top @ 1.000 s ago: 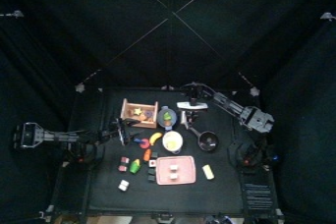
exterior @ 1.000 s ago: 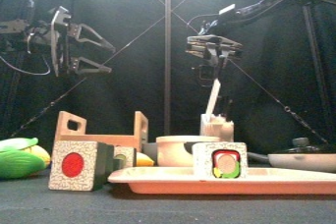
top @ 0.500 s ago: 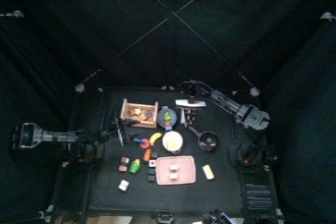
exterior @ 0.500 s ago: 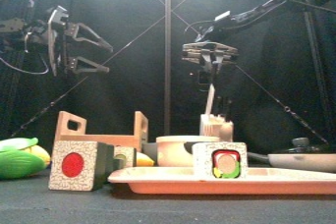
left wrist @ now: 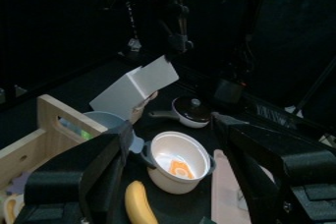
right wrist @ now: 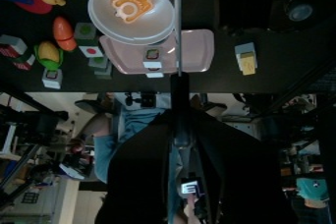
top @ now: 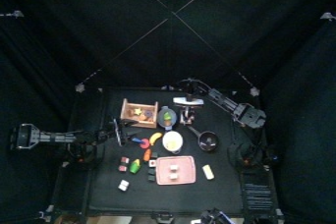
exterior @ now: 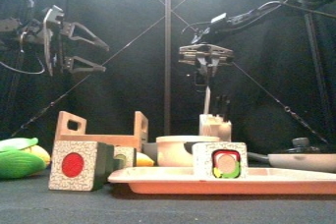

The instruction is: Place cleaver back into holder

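Observation:
The cleaver (exterior: 210, 98) is a whitish-grey blade standing nearly upright with its lower end in the pale holder (exterior: 217, 128), behind the tray. In the left wrist view the cleaver (left wrist: 138, 85) leans up out of the holder (left wrist: 108, 122). My right gripper (exterior: 206, 61) hangs directly over the blade's top; in the left wrist view the right gripper (left wrist: 153, 43) has its jaws apart on either side of that upper end. My left gripper (exterior: 79, 49) rests high at the left, open, with nothing between its jaws. The top view shows the cleaver (top: 191, 102) as a small white patch under the right arm.
A wooden box (exterior: 98, 130) stands left of the holder. A white bowl (left wrist: 178, 157) with orange food and a banana (left wrist: 137, 203) lie below the left gripper. A pink tray (exterior: 157, 177) carries a sushi-roll block (exterior: 218, 159). A red-circle block (exterior: 75, 164) and a green item (exterior: 16, 157) sit front left.
The right gripper came down and shifted slightly left over the holder. The blade went from tilted to nearly upright. Its jaws now stand wider apart. The left arm stayed put.

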Controlling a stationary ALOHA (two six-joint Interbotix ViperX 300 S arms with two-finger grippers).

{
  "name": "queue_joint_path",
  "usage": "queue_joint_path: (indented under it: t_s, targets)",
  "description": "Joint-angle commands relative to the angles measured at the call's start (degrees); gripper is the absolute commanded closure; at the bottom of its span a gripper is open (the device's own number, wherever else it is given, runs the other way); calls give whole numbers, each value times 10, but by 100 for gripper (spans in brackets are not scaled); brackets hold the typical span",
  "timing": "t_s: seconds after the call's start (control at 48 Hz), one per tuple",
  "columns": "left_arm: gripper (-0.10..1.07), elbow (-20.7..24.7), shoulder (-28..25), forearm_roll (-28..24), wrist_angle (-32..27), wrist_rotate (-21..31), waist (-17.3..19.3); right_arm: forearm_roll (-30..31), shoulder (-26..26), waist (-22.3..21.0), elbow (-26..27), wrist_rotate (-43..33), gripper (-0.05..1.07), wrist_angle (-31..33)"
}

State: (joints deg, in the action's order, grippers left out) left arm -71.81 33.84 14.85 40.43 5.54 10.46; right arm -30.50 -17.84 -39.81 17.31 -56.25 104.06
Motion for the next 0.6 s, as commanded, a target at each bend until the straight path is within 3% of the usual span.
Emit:
queue_joint_path:
  t_s: [0.0,0.583]
  targets:
    - [0,7,-1,-1,2,0,-1,-1,15,-2,18,2,40,2]
    - [0,7,0,-1,1,0,-1,36,7,-3,50,4,39,-13]
